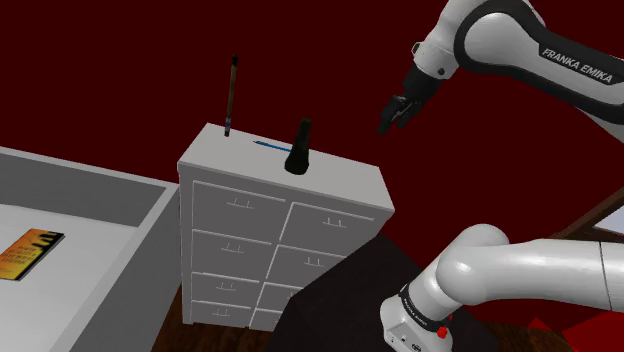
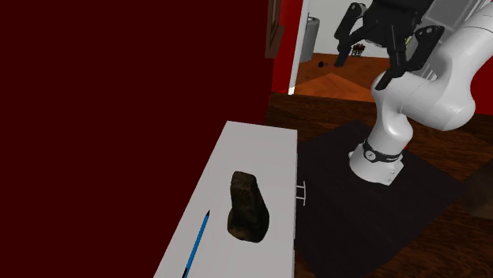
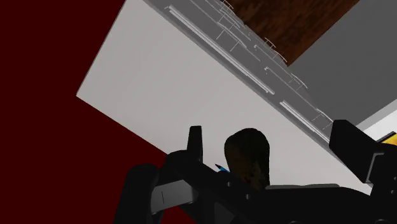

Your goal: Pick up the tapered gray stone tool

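Note:
A dark, tapered stone tool (image 1: 298,150) stands upright on the white top of a drawer chest (image 1: 340,170), near its front edge. In the second exterior view the stone tool (image 2: 246,205) sits mid-top, wide at the base. My gripper (image 1: 392,115) hangs in the air above and to the shoulder view's right of the chest, well apart from the stone. Its fingers stand apart with nothing between them; the gripper (image 2: 367,63) is open. In the wrist view the stone tool (image 3: 248,156) shows between the spread fingers of the gripper (image 3: 270,130), far below them.
A blue pen (image 1: 270,146) lies on the chest top just behind the stone, also seen as the pen (image 2: 197,241). A thin dark stick (image 1: 232,95) stands upright at the chest's back corner. A white surface with an orange book (image 1: 30,250) lies left. Dark red walls surround.

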`<state>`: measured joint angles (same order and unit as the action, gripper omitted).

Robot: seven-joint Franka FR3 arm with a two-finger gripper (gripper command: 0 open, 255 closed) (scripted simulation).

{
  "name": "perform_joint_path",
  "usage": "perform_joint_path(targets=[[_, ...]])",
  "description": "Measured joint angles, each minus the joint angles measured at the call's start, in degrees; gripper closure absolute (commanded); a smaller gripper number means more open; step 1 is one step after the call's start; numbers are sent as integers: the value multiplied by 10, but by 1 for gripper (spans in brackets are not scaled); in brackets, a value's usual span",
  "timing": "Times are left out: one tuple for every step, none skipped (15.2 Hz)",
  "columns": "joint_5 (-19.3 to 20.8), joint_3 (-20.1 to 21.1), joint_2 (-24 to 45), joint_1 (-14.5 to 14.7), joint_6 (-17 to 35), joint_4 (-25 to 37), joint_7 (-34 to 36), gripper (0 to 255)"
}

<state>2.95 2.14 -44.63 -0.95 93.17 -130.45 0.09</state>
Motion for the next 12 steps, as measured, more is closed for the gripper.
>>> perform_joint_path(targets=[[0, 0, 0, 0, 0, 0, 0, 0], [-1, 0, 9, 0, 8, 1, 1, 0], [-1, -2, 19, -1, 17, 3, 0, 0], [-3, -2, 35, 0, 28, 7, 2, 0], [-5, -1, 55, 0, 40, 15, 3, 0], [-6, -3, 79, -1, 57, 23, 3, 0], [-9, -2, 97, 0, 73, 25, 6, 0], [-10, -2, 121, 0, 85, 38, 7, 0], [-13, -2, 135, 0, 96, 41, 8, 0], [-14, -2, 157, 0, 107, 53, 9, 0], [-16, -3, 178, 0, 119, 62, 9, 0], [-18, -2, 202, 1, 129, 77, 11, 0]])
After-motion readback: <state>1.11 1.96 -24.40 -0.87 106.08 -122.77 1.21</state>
